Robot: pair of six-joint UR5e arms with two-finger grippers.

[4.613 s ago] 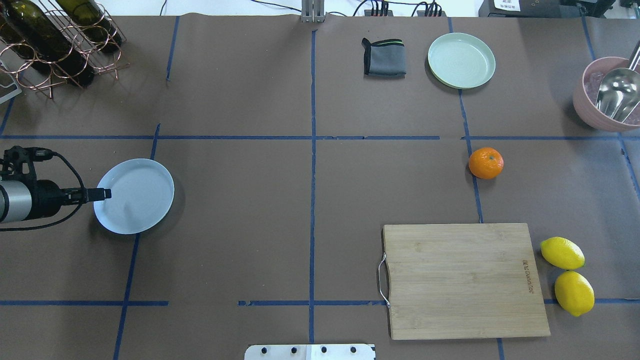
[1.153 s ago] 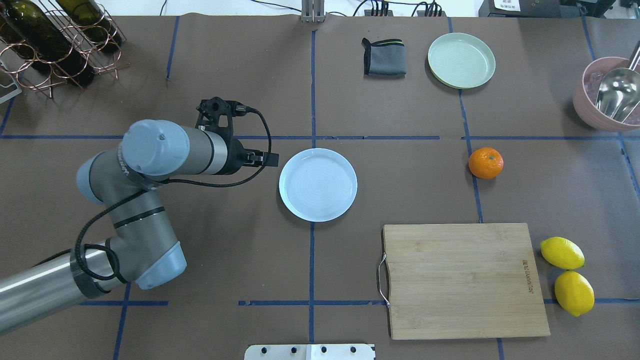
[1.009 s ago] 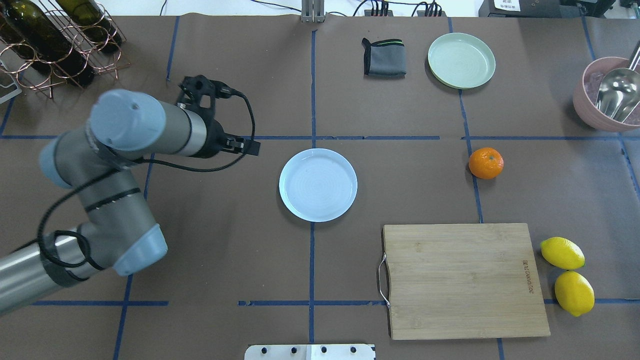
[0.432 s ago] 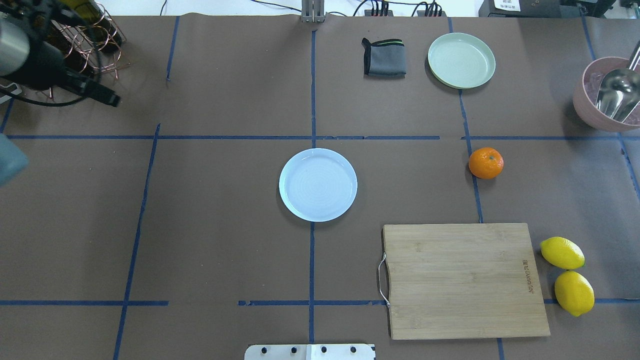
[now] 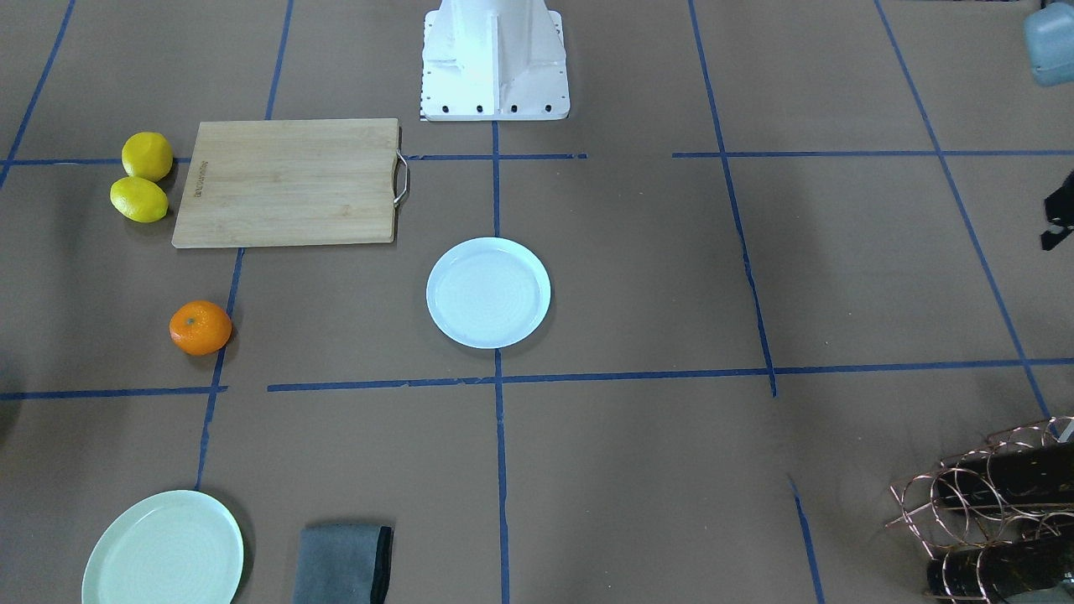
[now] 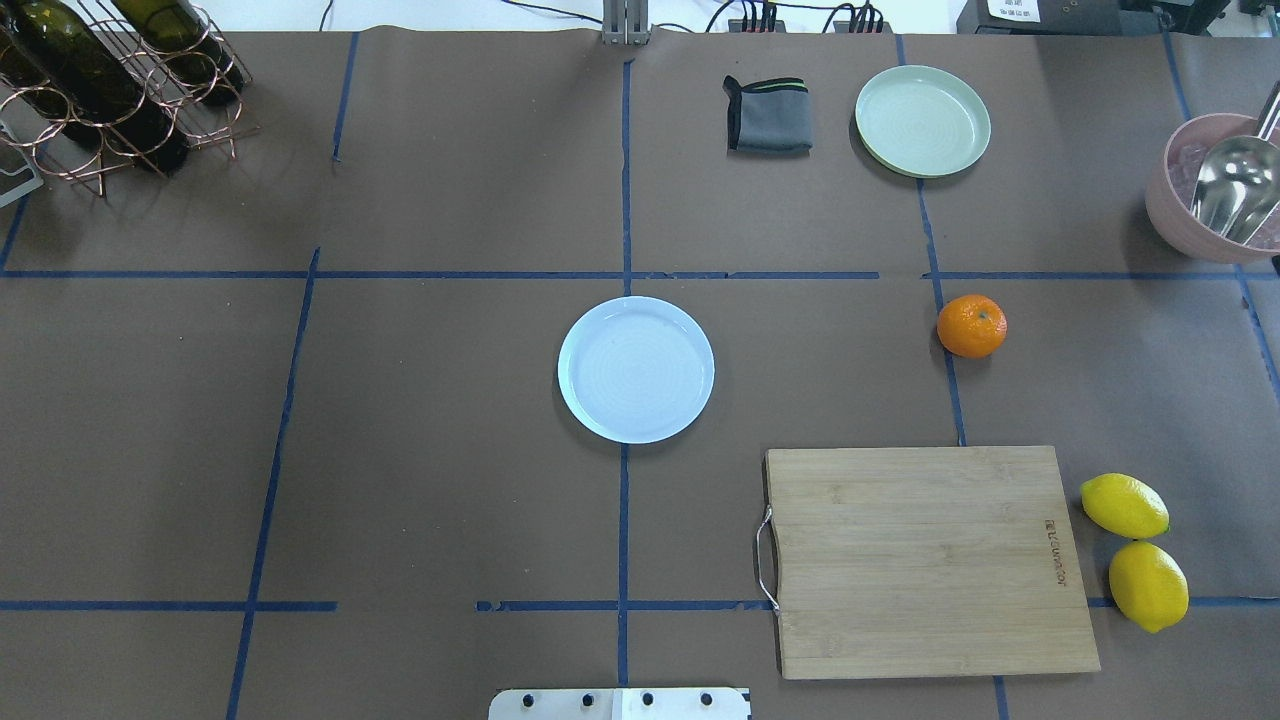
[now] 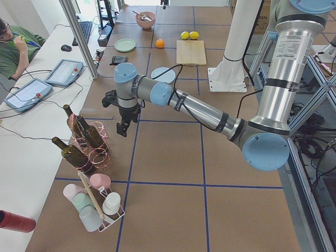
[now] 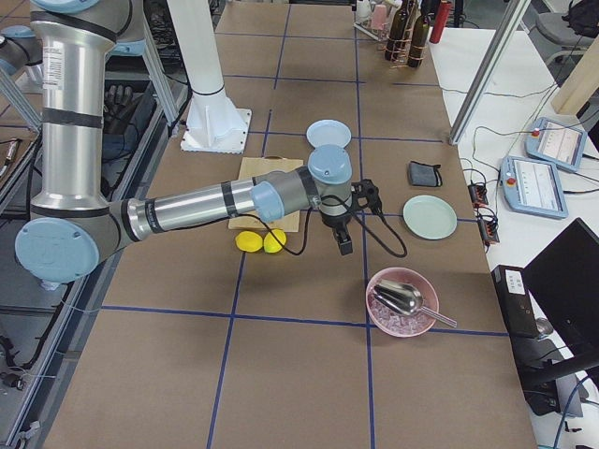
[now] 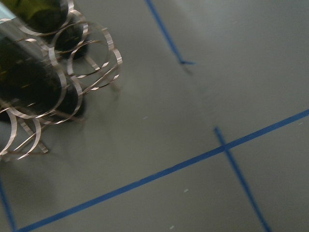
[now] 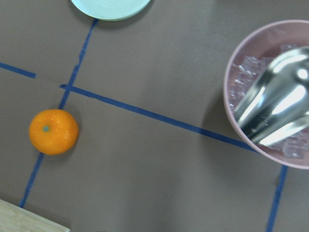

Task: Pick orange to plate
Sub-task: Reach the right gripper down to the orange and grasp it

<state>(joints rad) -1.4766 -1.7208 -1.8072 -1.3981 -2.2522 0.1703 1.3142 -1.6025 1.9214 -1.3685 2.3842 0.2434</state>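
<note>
- The orange (image 6: 971,326) sits on the brown table paper, on a blue tape line, out to our right of centre.
- The plate (image 6: 636,369) lies flat at the table's middle with nothing on it, well apart from the orange. Between the two we see brown paper.
- The board (image 6: 925,560) lies nearer our base than the orange, with its far edge near the fruit but not touching it.
- Two lemons (image 6: 1124,506) lie side by side just off the board's right edge.
- Beyond the orange, at the far edge, a green plate (image 6: 922,121) lies beside a folded grey cloth (image 6: 768,115).
- A pink bowl (image 6: 1190,215) holding a metal scoop (image 6: 1235,185) stands at the far right.
- Our right gripper (image 8: 344,248) points down above the table. Its wrist camera sees the orange at the left and the bowl at the right. We cannot tell whether its claw is released or clenched.
- In the right-end view that arm hides the orange.
- Our left gripper (image 7: 121,131) hangs pointing down near the bottle rack (image 7: 86,139), far from plate and fruit. Its claw is open.
</note>
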